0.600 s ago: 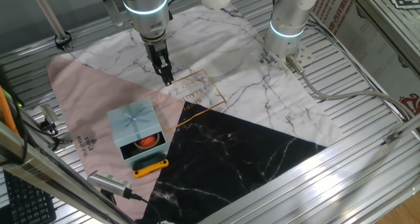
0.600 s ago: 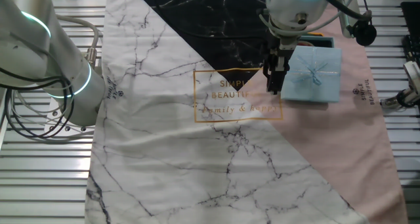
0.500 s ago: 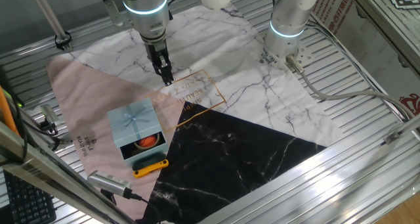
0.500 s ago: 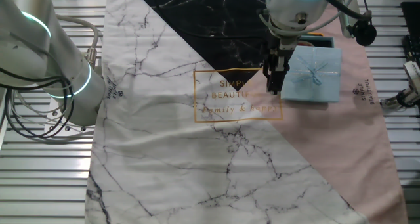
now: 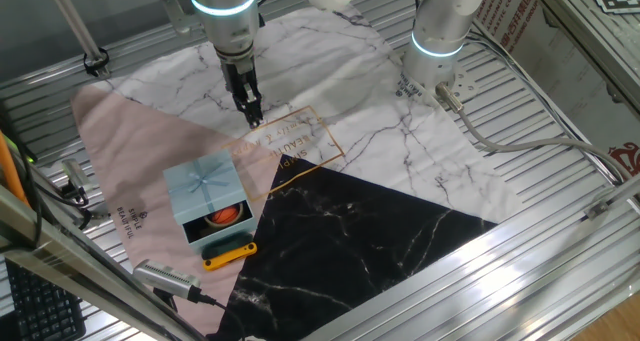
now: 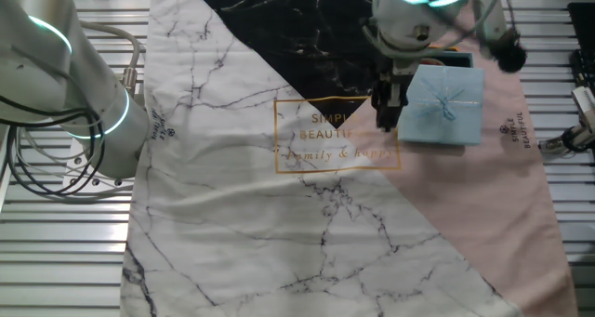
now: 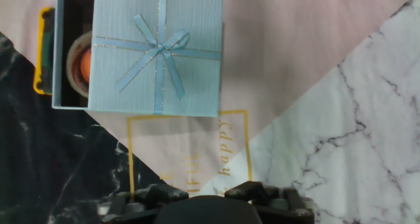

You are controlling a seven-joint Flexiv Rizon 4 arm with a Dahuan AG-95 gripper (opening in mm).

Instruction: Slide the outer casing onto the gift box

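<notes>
Casing partly on, tray end exposed, arm raised off it.

Outer casing [image 7: 156,52], pale blue with its ribbon bow up, covers most of the gift box [image 7: 71,52], whose dark open end with the red-orange round item [image 5: 225,217] sticks out toward the near table edge in one fixed view; a yellow-and-black bar [image 5: 229,252] lies just beside that end. Both sit on the pink cloth corner of the table [image 5: 560,181]. The gripper [image 5: 254,114] hangs apart from the casing, over the gold-lettered patch, holding nothing; its jaws look nearly closed. Judging from this, the slide is most of the way done: the last stretch needs pushing home.
</notes>
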